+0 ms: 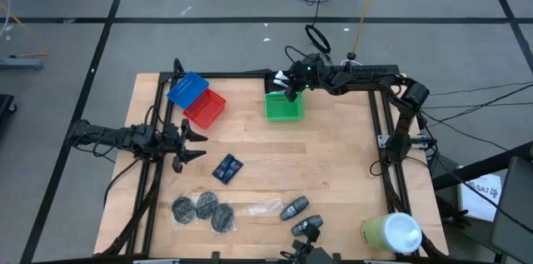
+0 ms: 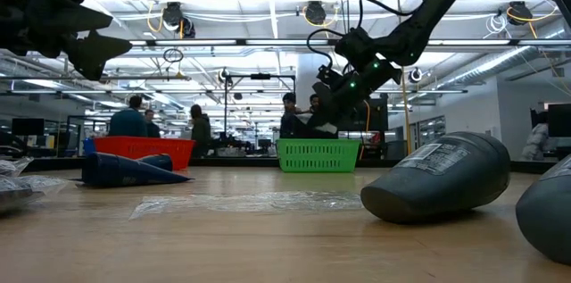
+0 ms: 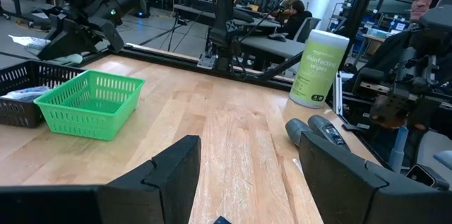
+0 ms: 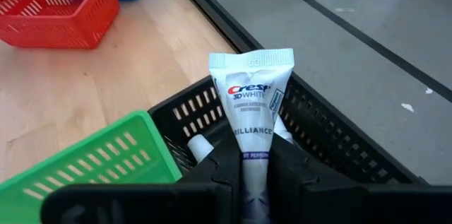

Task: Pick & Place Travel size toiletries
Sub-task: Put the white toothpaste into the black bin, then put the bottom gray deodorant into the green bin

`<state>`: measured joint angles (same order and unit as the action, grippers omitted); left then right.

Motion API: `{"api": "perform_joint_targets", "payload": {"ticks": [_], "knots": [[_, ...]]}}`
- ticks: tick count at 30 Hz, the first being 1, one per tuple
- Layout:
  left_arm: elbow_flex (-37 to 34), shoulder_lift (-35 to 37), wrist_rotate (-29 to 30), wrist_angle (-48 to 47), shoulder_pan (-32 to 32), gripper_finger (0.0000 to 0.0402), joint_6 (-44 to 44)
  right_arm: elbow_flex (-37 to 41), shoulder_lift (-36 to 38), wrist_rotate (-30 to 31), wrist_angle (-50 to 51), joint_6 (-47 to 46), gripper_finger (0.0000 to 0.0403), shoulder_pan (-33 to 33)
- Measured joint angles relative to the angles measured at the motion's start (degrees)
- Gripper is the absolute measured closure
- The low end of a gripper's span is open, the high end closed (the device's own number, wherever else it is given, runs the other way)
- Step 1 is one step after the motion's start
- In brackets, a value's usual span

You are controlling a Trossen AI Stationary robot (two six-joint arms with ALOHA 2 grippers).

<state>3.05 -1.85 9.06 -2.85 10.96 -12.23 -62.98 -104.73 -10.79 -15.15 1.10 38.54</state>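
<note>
— Where is the toothpaste tube (image 4: 252,104) relative to the black basket (image 4: 332,150)?

— The right gripper (image 4: 253,155) has its jaws clenched on the tube's lower end; its long axis runs straight out from the jaws, crimped end foremost, over the basket, where another tube lies.

— And the left gripper (image 3: 247,174)?

— Jaws released, well away from the basket, near the blue packets (image 1: 227,167) on the surface.

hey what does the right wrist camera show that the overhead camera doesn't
Only the right wrist view clearly shows the label on the white toothpaste tube that the right gripper holds above the black basket, where another tube lies. Only the high view shows the open left gripper, three discs and the blue packets. Both show the green basket and red basket.
</note>
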Motion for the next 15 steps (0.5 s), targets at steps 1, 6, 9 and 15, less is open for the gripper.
{"api": "perform_joint_targets", "payload": {"ticks": [1,6,9,15], "knots": [[0.0,0.0,0.0,0.0,0.0,0.0165,0.0,0.0,0.0,0.0,0.0,0.0,0.0364,0.0],[0.0,0.0,0.0,0.0,0.0,0.0165,0.0,0.0,0.0,0.0,0.0,0.0,0.0328,0.0],[0.0,0.0,0.0,0.0,0.0,0.0165,0.0,0.0,0.0,0.0,0.0,-0.2,0.0302,0.0],[0.0,0.0,0.0,0.0,0.0,0.0165,0.0,0.0,0.0,0.0,0.4,-1.1,0.0269,0.0]]}}
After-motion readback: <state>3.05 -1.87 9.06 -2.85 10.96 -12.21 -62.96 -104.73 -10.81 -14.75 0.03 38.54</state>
